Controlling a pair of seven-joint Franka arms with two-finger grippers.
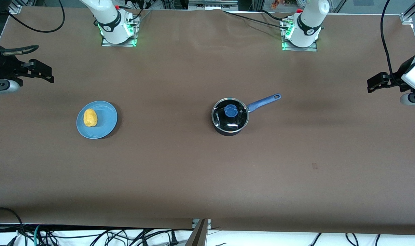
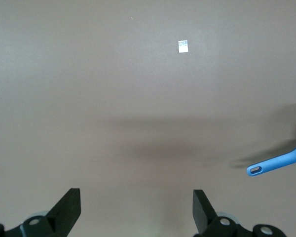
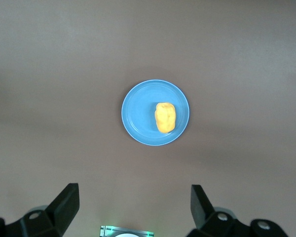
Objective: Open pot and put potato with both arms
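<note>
Pot (image 1: 230, 117) and potato (image 1: 90, 118) lie well apart from either pincer.

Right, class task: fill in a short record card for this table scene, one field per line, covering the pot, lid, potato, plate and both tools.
pot: stands on the table, toward the left arm's end, blue handle pointing to that end
lid: on the pot, closed
potato: lies on the plate
plate: blue, toward the right arm's end
left tool: open, empty, over bare table near the handle tip
right tool: open, empty, above the plate's area
task progress: nothing started yet
</note>
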